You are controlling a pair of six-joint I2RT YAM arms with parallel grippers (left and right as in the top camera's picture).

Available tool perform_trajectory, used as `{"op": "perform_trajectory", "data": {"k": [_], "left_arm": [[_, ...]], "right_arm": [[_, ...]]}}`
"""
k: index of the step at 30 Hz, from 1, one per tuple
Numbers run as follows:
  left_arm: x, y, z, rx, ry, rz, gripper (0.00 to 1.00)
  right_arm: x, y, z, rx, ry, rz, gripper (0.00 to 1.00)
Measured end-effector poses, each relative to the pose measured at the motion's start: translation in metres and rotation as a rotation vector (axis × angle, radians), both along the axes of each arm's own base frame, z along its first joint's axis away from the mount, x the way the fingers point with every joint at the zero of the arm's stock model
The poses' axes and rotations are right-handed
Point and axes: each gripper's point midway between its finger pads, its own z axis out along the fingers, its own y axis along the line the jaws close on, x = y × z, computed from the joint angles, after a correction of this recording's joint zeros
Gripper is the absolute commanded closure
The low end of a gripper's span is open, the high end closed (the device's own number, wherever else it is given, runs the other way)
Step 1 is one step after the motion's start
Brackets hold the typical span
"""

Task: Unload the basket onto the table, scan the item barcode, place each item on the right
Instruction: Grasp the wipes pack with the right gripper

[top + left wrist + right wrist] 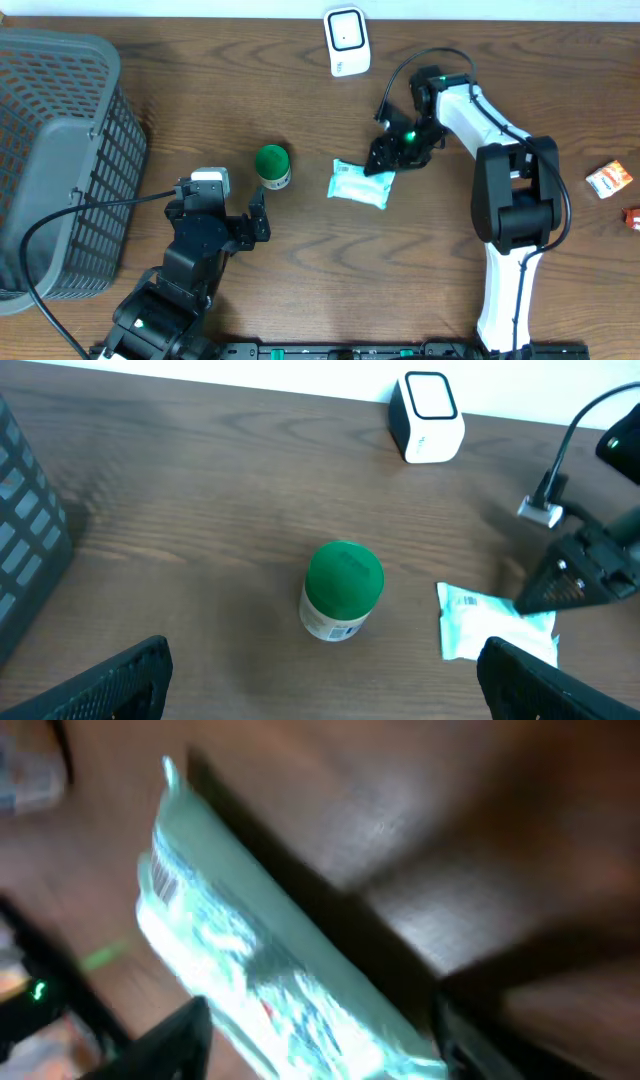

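Overhead shows me the pick-up step of the scan. On the brown wooden table the white-and-black right arm reaches toward the middle, and the right gripper sits over the right end of the pale green soft plastic packet, which lies flat near the table's centre. In the right wrist view the picture is smeared: the packet runs between the two dark fingers, but I cannot tell whether they pinch it or only straddle it.

My judgement is that the next move calls for a firm hold on that end, a lift, then a carry to the table's far edge with the printed bars turned to face the reader. The packet looks limp, so it may droop or slip.

Around it, the big grey plastic mesh basket fills the left edge, well apart from the route. The black left gripper waits near the front edge, jaws spread wide and empty. The white box-shaped barcode scanner stands at the far edge, with bare wood between it and the packet. A small white jar with a green lid stands upright just left of the packet and off the path. A little orange-and-white sachet lies by the right edge.
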Motion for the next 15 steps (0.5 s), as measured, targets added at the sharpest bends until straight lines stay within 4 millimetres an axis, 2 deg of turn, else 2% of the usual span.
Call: {"op": "perform_trajectory", "data": {"k": [1,2,3,7,11,15], "left_arm": [[0.0,0.0,0.0,0.0,0.0,0.0,0.02],[0.0,0.0,0.0,0.0,0.0,0.0,0.02],[0.0,0.0,0.0,0.0,0.0,0.0,0.02],[0.0,0.0,0.0,0.0,0.0,0.0,0.02],[0.0,0.0,0.0,0.0,0.0,0.0,0.02],[0.0,0.0,0.0,0.0,0.0,0.0,0.02]], "right_arm": [[-0.004,0.0,-0.002,0.003,0.014,0.012,0.76],[-0.008,-0.002,-0.005,-0.004,0.031,0.019,0.94],[-0.013,-0.002,-0.008,-0.002,0.052,0.025,0.99],[-0.022,-0.003,-0.014,0.005,0.087,0.037,0.99],[-0.024,-0.002,-0.013,0.012,0.096,0.044,0.99],[-0.038,-0.002,-0.006,0.028,0.175,0.059,0.98]]}}
